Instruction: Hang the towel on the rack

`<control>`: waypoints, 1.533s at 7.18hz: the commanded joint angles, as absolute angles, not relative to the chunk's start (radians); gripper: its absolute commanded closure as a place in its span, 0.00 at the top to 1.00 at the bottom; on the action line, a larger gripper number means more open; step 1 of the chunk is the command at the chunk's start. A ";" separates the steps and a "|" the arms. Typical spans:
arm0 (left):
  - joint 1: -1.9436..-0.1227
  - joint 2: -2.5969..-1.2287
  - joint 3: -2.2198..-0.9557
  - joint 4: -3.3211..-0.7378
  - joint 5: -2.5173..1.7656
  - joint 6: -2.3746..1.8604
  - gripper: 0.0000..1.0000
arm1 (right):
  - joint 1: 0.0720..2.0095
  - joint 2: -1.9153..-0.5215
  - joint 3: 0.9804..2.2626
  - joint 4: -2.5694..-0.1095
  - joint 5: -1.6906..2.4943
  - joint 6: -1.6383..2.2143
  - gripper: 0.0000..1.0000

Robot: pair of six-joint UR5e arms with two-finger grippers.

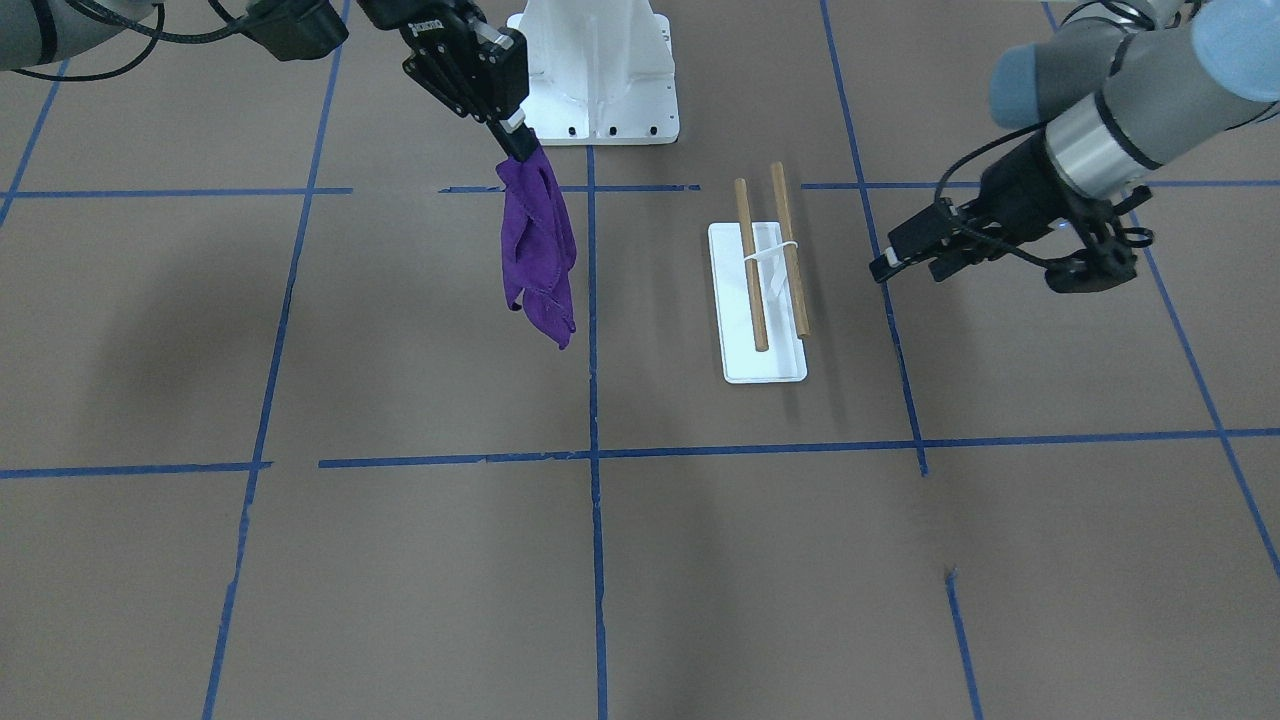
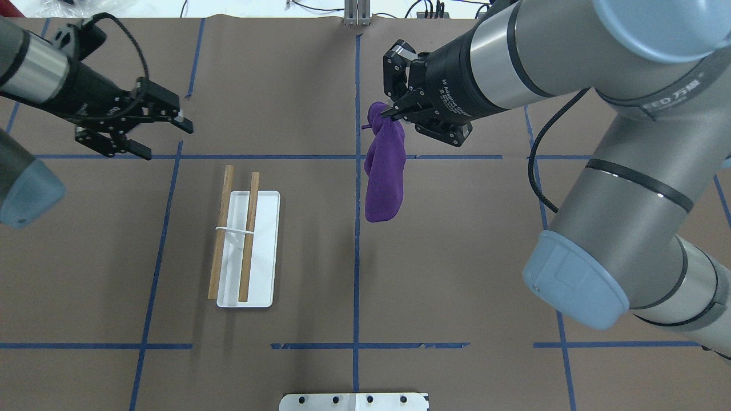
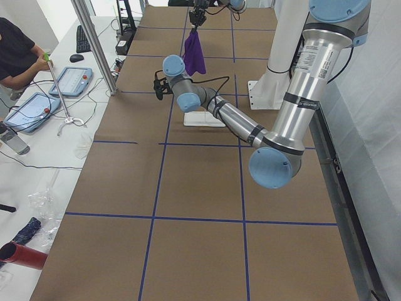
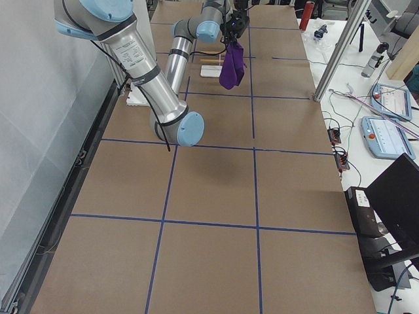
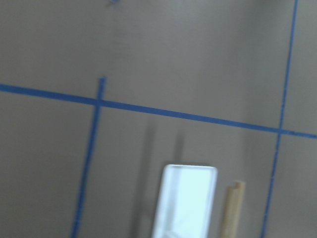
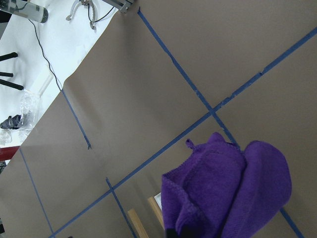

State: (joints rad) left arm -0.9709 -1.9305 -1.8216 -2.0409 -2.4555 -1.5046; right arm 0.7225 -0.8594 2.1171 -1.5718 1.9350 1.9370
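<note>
The purple towel (image 2: 384, 171) hangs bunched and free above the table, pinched at its top by my right gripper (image 2: 391, 111), which is shut on it. It also shows in the front view (image 1: 540, 250) and close up in the right wrist view (image 6: 228, 193). The rack (image 2: 265, 251) stands on the table to the towel's left, with a white base and two bare wooden rods (image 2: 249, 234). In the front view the rack (image 1: 765, 340) is bare too. My left gripper (image 2: 169, 140) is open and empty, held above the table beyond the rack's far end. The left wrist view shows the rack's base (image 5: 185, 203).
The white bolted robot pedestal (image 1: 600, 70) stands at the robot's side of the table, near the hanging towel. Blue tape lines (image 2: 357, 257) cross the brown table. An operator (image 3: 12, 53) sits at a side table with tablets off the far long edge.
</note>
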 commanded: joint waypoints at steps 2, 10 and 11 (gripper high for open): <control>-0.814 -2.086 -1.810 -2.045 -2.340 -1.905 0.94 | 0.718 -0.836 2.111 -1.566 1.894 2.013 0.00; -0.712 -2.217 -1.694 -2.048 -2.267 -2.083 0.95 | 0.678 -0.801 2.137 -1.462 1.891 2.000 0.00; -0.707 -2.220 -1.692 -2.049 -2.266 -2.097 0.95 | 0.678 -0.789 2.137 -1.460 1.891 2.002 0.00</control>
